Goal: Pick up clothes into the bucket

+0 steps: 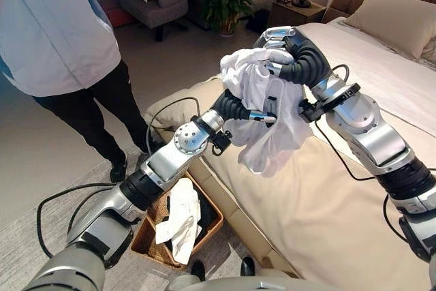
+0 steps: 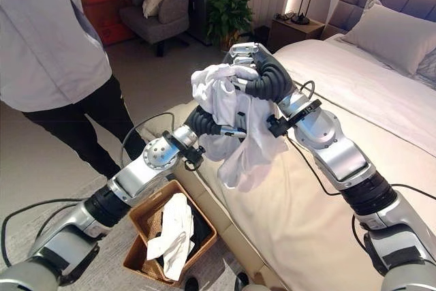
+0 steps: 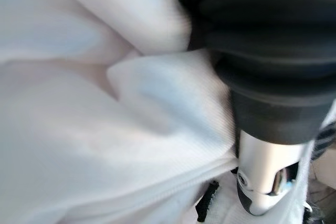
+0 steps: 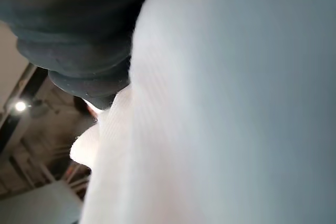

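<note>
Basket [image 2: 139,221]: a brown woven one on the floor against the foot of the bed, nearest the camera; its far left edge is cut by the left arm in the left eye view.
Cloth in basket [image 2: 172,233]: a white piece draped over the basket's near rim, with something dark under it that is hard to make out.
Bed [image 2: 320,230]: beige cover, its corner edge just beside the basket; the mattress runs away to the right of it.
White garment [image 2: 240,127]: bunched and held up in the air above the bed's corner, higher than the basket and a little toward the bed from it; its loose end hangs down.
Left hand [image 1: 262,116]: pushed into the garment from below; a silver finger shows against the cloth, the rest is buried, so I cannot tell how it is set.
Right hand [image 2: 246,52]: on top of the bunch, fingers curled into the cloth and clamped on it.
Wrist views: cloth pressed close against both dark ribbed covers.
Person [image 1: 61,39]: stands on the floor left of the basket, pale shirt, dark trousers, cut off at the top.
Room beyond: armchair [image 2: 163,5], potted plant [image 2: 228,15] and nightstand [image 2: 300,28] past the bed's far corner; pillow [image 2: 398,35] at the headboard.
</note>
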Available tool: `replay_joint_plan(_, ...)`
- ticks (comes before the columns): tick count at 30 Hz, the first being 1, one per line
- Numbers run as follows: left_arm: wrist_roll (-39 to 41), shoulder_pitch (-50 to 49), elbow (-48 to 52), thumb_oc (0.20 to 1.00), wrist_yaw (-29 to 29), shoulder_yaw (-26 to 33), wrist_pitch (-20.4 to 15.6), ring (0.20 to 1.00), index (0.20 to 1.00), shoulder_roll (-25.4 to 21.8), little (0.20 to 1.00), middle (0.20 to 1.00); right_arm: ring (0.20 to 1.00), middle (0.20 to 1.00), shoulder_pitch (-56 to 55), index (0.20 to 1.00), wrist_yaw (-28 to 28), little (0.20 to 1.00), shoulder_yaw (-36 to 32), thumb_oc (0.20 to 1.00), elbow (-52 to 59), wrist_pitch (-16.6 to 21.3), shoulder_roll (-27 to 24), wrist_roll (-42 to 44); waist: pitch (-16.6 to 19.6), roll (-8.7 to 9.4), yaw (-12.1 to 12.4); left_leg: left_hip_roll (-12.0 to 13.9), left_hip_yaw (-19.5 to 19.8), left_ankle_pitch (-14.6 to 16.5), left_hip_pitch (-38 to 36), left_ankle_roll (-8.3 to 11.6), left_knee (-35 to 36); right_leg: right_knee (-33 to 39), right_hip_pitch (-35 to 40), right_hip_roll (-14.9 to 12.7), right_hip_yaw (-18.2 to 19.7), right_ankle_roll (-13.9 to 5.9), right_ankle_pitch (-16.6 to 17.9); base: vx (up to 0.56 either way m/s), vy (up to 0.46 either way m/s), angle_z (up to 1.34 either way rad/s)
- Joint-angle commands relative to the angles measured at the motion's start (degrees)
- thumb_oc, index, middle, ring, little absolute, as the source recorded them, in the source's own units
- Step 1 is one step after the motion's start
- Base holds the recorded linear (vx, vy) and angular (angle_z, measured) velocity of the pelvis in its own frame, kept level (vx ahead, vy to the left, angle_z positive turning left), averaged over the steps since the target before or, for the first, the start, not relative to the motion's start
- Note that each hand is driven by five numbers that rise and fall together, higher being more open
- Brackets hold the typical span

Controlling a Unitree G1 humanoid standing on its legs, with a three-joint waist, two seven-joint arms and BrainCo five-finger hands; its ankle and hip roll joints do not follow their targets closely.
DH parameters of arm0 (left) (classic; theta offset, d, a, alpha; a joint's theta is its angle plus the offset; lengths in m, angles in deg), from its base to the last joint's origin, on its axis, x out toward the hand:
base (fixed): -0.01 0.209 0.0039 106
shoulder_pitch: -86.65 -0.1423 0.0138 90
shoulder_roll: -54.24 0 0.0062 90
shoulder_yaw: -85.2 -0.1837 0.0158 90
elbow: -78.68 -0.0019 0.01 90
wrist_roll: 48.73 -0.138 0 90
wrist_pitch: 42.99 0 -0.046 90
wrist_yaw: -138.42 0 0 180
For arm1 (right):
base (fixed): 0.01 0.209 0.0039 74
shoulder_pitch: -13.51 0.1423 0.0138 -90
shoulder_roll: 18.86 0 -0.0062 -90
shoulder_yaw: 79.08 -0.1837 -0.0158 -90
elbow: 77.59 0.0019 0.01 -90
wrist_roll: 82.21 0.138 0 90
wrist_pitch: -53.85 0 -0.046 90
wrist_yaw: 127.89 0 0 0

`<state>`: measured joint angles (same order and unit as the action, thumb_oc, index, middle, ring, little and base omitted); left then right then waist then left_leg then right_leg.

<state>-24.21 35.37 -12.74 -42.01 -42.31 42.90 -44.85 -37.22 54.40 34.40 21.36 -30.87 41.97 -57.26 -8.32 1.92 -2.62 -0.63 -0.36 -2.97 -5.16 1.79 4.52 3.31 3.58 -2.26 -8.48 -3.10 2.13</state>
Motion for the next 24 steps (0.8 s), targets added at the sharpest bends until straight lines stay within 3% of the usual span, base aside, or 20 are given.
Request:
replay_joint_plan(1, 0.32, 9.15, -4.03, 1.0, 2.25, -5.01, -1.36, 1.0, 1.0, 4.48, 1.0, 1.0, 0.2, 0.2, 7.41, 0.2, 0.93, 0.2, 0.96, 0.2, 8.26, 3.41, 2.68, 3.47, 2.04, 2.77, -0.24, -0.35, 1.09, 5.65, 2.6, -0.09, -5.93, -4.18, -1.96, -7.67, -0.84, -6.69, 0.8, 0.0, 0.0, 0.0)
replay_joint_plan(5, 2.09, 9.02, -5.33, 1.0, 3.12, -5.91, -1.1, 1.0, 1.0, 5.77, 1.0, 1.0, 0.2, 0.2, 7.22, 0.2, 1.39, 0.2, 1.24, 0.2, 8.79, 3.53, 3.2, 4.14, 2.0, 2.64, -0.44, -0.42, 1.09, 5.64, 2.62, -0.12, -5.81, -4.25, -2.11, -7.73, -0.73, -6.71, 0.82, 0.0, 0.002, 0.01)
replay_joint_plan(6, 4.46, 8.75, -5.25, 0.856, 3.76, -6.2, -0.94, 0.856, 0.856, 6.09, 0.856, 0.856, 0.2, 0.2, 7.03, 0.2, 1.41, 0.2, 1.35, 0.2, 8.74, 3.51, 3.37, 4.27, 2.03, 2.6, -0.52, -0.43, 1.0, 5.69, 2.52, -0.13, -5.77, -4.24, -2.08, -7.76, -0.66, -6.73, 0.85, 0.03, 0.006, 0.0)
replay_joint_plan(7, 6.48, 8.49, -5.3, 0.617, 3.9, -6.47, -0.88, 0.617, 0.617, 6.35, 0.617, 0.617, 0.2, 0.2, 7.11, 0.2, 1.39, 0.2, 1.47, 0.2, 8.64, 3.53, 3.43, 4.38, 2.03, 2.55, -0.63, -0.42, 0.89, 5.69, 2.49, -0.11, -5.75, -4.22, -2.08, -7.79, -0.59, -6.73, 0.88, 0.0, 0.0, 0.0)
replay_joint_plan(8, 7.93, 8.34, -5.17, 0.2, 4.22, -6.68, -0.65, 0.2, 0.2, 6.35, 0.2, 0.2, 0.2, 0.2, 7.18, 0.2, 1.33, 0.2, 1.62, 0.2, 8.57, 3.54, 3.51, 4.4, 2.06, 2.54, -0.65, -0.42, 0.84, 5.7, 2.46, -0.12, -5.76, -4.19, -2.09, -7.81, -0.52, -6.74, 0.91, 0.0, 0.0, 0.0)
replay_joint_plan(12, 13.49, 6.91, -3.93, 0.2, 4.58, -6.7, -0.52, 0.2, 0.2, 5.58, 0.2, 0.2, 0.2, 0.2, 7.02, 0.2, 0.99, 0.2, 1.8, 0.2, 8.44, 3.51, 3.41, 4.37, 2.23, 2.47, -0.78, -0.48, 0.76, 5.73, 2.31, -0.13, -5.71, -4.14, -1.99, -7.85, -0.41, -6.73, 0.97, 0.0, 0.0, 0.0)
replay_joint_plan(13, 16.67, 5.28, -3.4, 0.2, 4.23, -5.98, -0.53, 0.2, 0.2, 4.88, 0.2, 0.2, 0.567, 0.567, 6.73, 0.567, 0.36, 0.567, 1.64, 0.567, 8.32, 3.55, 3.19, 3.66, 2.26, 2.44, -0.78, -0.44, 0.71, 5.75, 2.15, -0.08, -5.63, -4.14, -1.93, -7.88, -0.43, -6.67, 0.96, 0.0, 0.0, 0.0)
replay_joint_plan(14, 18.36, 4.36, -3.16, 0.2, 4.07, -5.27, -0.57, 0.2, 0.2, 4.41, 0.2, 0.2, 1.0, 1.0, 6.35, 1.0, 0.07, 1.0, 1.34, 1.0, 8.28, 3.56, 3.08, 3.29, 2.25, 2.44, -0.78, -0.41, 0.7, 5.75, 2.13, -0.07, -5.6, -4.16, -1.94, -7.87, -0.45, -6.65, 0.96, 0.0, 0.0, 0.0)
replay_joint_plan(17, 19.14, 3.53, -2.84, 0.2, 3.9, -4.74, -0.58, 0.2, 0.2, 3.88, 0.2, 0.2, 1.0, 1.0, 5.87, 1.0, -0.13, 1.0, 1.01, 1.0, 8.25, 3.52, 3.06, 2.97, 2.27, 2.45, -0.78, -0.42, 0.69, 5.77, 2.11, -0.05, -5.6, -4.18, -1.94, -7.86, -0.42, -6.63, 0.95, 0.0, 0.0, 0.0)
replay_joint_plan(20, 25.01, -2.07, -1.35, 0.2, 2.86, 0.8, -1.01, 0.2, 0.2, 1.61, 0.2, 0.2, 1.0, 1.0, 1.8, 1.0, -1.83, 1.0, -2.59, 1.0, 7.4, 3.61, 3.35, 1.73, 2.15, 2.44, -0.61, -0.37, 0.62, 5.95, 2.0, -0.02, -5.66, -4.18, -1.86, -7.93, -0.4, -6.56, 0.86, 0.0, 0.0, 0.0)
replay_joint_plan(24, 25.53, -8.63, 0.21, 0.2, 2.68, 7.72, -1.46, 0.2, 0.2, -1.71, 0.2, 0.2, 1.0, 1.0, -4.18, 1.0, -3.57, 1.0, -8.26, 1.0, 6.63, 3.77, 3.68, 0.4, 1.96, 2.3, -0.38, -0.3, 0.52, 6.03, 1.95, 0.0, -5.66, -4.31, -1.96, -7.9, -0.31, -6.46, 0.66, 0.0, 0.0, 0.0)
